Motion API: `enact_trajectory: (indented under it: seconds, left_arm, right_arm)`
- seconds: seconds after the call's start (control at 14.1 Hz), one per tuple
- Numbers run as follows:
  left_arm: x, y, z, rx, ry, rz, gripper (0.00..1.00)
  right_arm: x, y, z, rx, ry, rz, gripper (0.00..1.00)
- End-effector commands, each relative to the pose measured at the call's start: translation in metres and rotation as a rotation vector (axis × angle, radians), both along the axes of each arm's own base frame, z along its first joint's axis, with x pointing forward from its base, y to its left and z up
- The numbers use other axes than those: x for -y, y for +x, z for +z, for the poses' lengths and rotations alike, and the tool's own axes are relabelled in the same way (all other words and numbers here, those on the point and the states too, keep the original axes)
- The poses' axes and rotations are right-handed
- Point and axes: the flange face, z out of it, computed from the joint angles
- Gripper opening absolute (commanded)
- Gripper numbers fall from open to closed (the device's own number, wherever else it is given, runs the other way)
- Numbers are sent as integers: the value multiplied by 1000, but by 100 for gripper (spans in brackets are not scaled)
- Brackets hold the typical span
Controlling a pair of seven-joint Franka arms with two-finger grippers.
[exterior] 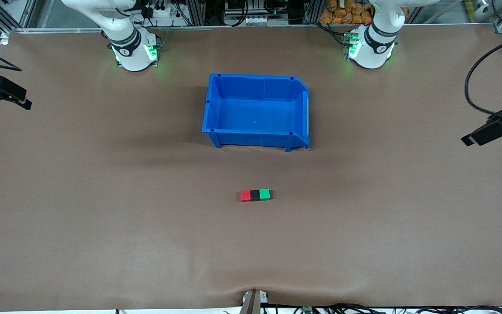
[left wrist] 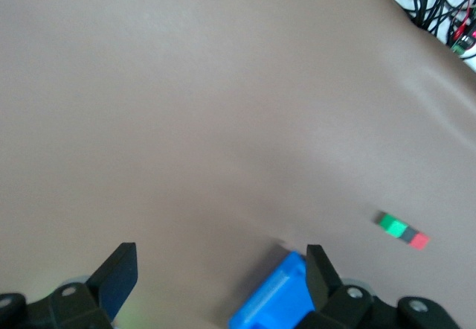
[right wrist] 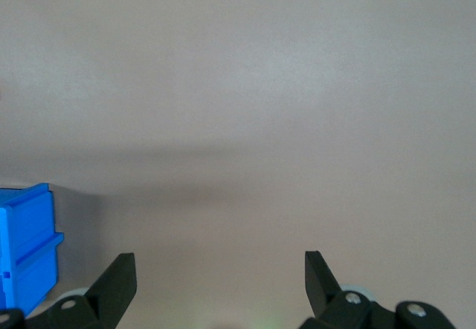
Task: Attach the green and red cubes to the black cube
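The red cube (exterior: 245, 196), the black cube (exterior: 255, 195) and the green cube (exterior: 264, 194) lie touching in one row on the brown table, black in the middle, red toward the right arm's end. The row is nearer the front camera than the blue bin (exterior: 255, 111). The left wrist view shows the green cube (left wrist: 394, 227) and the red cube (left wrist: 419, 240) small and far off. My left gripper (left wrist: 220, 258) hangs open and empty over the left arm's end of the table. My right gripper (right wrist: 219, 262) hangs open and empty over the right arm's end.
The blue bin has nothing in it and stands mid-table between the arm bases; a corner of the bin (left wrist: 271, 299) shows in the left wrist view and its side (right wrist: 26, 247) in the right wrist view. Cables run along the table's front edge (exterior: 320, 308).
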Motion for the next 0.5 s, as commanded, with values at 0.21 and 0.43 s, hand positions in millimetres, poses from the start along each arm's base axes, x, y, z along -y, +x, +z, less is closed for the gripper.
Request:
enact_trajectory:
  seconds: [0.21,0.43]
  left_arm:
    - [-1,-34,6,-19,42,-122,100]
    - [9,-56,0,-15,44,-217,100]
  right_arm:
    - [1,2,4,0,16,0,100]
    - [1,2,4,0,16,0,100]
